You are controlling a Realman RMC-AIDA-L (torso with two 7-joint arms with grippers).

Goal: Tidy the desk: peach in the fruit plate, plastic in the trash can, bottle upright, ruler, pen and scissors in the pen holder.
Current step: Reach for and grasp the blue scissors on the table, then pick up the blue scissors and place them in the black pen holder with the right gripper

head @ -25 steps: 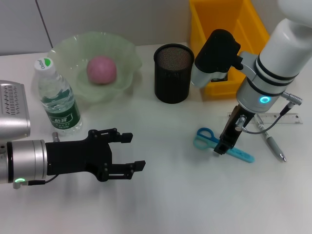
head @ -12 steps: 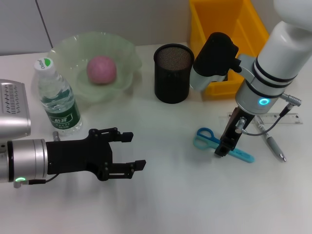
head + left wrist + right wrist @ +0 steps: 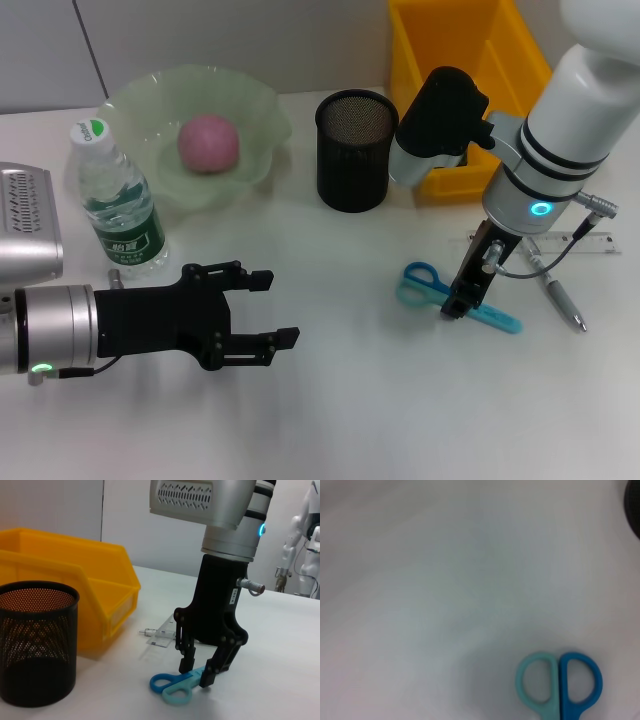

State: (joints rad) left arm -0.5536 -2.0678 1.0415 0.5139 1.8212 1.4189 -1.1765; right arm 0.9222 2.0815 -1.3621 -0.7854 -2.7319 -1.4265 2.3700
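The blue scissors lie flat on the white desk, seen also in the left wrist view and the right wrist view. My right gripper is down over them, closed, its fingers gripping the part just behind the handles. Beyond it lie the clear ruler and the pen. The black mesh pen holder stands behind. The peach rests in the green fruit plate. The bottle stands upright. My left gripper hovers open at the front left. The bottle is plastic.
A yellow bin stands at the back right, close behind the right arm and next to the pen holder. The ruler's end lies just in front of the bin.
The right gripper has closed slightly over the scissors. The left arm and all objects stay where they were.
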